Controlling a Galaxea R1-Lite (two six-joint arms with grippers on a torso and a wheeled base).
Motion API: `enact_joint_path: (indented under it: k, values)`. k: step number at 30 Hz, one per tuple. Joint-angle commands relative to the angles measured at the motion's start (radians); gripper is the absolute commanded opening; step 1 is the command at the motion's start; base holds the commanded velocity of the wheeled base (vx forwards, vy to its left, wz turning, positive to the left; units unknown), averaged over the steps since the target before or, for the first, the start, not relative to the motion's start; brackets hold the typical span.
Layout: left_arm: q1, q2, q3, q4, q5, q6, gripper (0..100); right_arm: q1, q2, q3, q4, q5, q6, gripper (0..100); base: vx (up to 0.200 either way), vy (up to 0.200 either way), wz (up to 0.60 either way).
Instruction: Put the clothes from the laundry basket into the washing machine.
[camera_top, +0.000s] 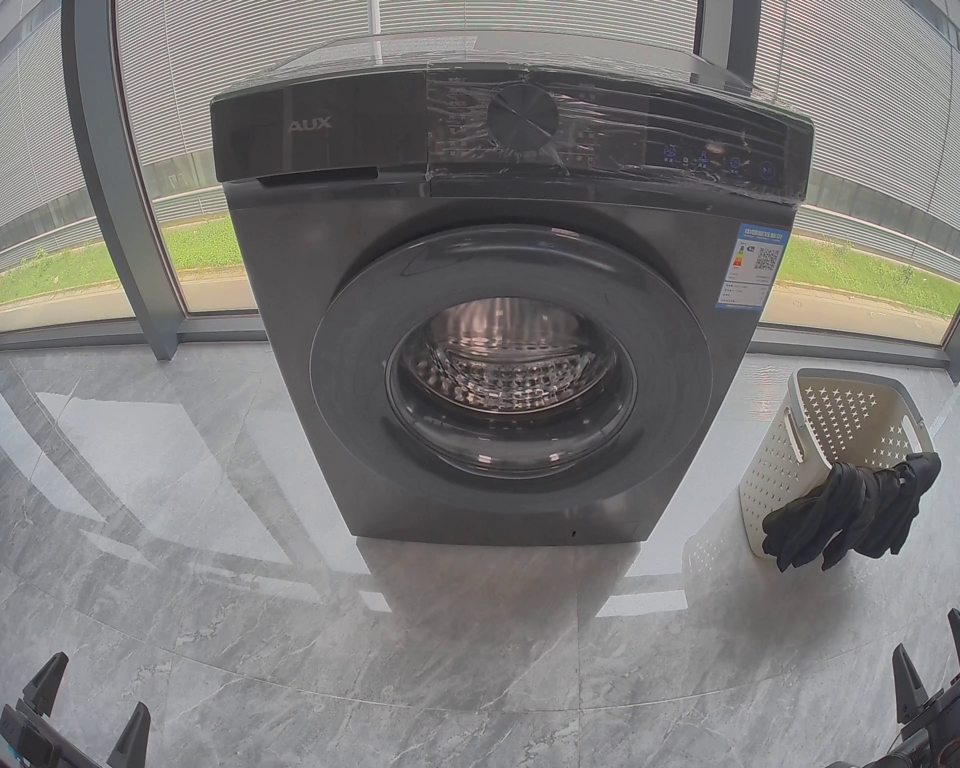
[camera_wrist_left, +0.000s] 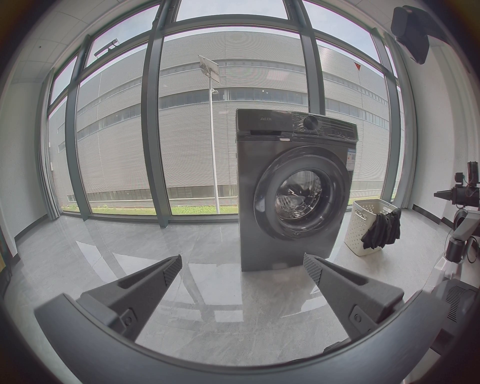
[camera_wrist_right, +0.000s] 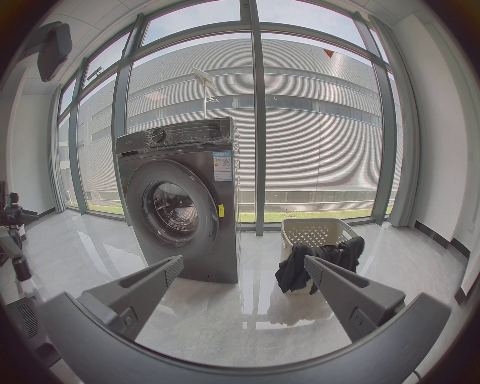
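Note:
A grey front-loading washing machine (camera_top: 510, 300) stands ahead on the floor, its round door (camera_top: 512, 385) closed over a bare steel drum. To its right is a white perforated laundry basket (camera_top: 800, 450) with dark clothes (camera_top: 850, 510) draped over its front rim. The machine (camera_wrist_left: 295, 185), basket (camera_wrist_left: 365, 220) and clothes (camera_wrist_left: 382, 230) also lie far ahead in the left wrist view, and the machine (camera_wrist_right: 180, 200), basket (camera_wrist_right: 315, 232) and clothes (camera_wrist_right: 312, 260) in the right wrist view. My left gripper (camera_wrist_left: 242, 272) and right gripper (camera_wrist_right: 242, 272) are both open, holding nothing, low and well short of the machine.
Glossy grey marble floor (camera_top: 450, 640) spreads around the machine with free room in front. Tall windows with dark frames (camera_top: 120, 200) stand behind. My other arm shows at the edge of each wrist view.

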Motion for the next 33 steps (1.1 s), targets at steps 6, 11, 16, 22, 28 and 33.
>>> enact_joint_path:
  k: [6,11,16,22,28,33]
  values:
    - [0.000,-0.017,0.018,0.000,0.000,0.007,100,0.000,-0.015,0.018,0.001,0.002,0.000,100,0.000,0.000,0.00]
    - [0.000,-0.017,0.018,0.000,0.000,0.010,100,0.000,-0.015,0.018,0.001,0.002,0.000,100,0.000,0.000,0.00]
    - [0.002,-0.017,0.018,-0.002,0.000,0.011,100,0.000,-0.015,0.018,-0.001,0.002,0.000,100,0.000,-0.040,0.00]
    - [0.003,-0.017,0.018,0.000,0.000,0.011,100,0.000,-0.015,0.018,-0.001,0.000,0.000,100,0.000,-0.200,0.00]
    - [0.003,-0.017,0.018,0.000,0.000,0.011,100,0.000,-0.015,0.018,-0.001,0.002,0.000,100,0.000,-0.200,0.00]
    - [0.003,-0.017,0.018,0.000,0.000,0.010,100,0.000,-0.015,0.018,0.001,0.002,0.000,100,0.000,-0.200,0.00]
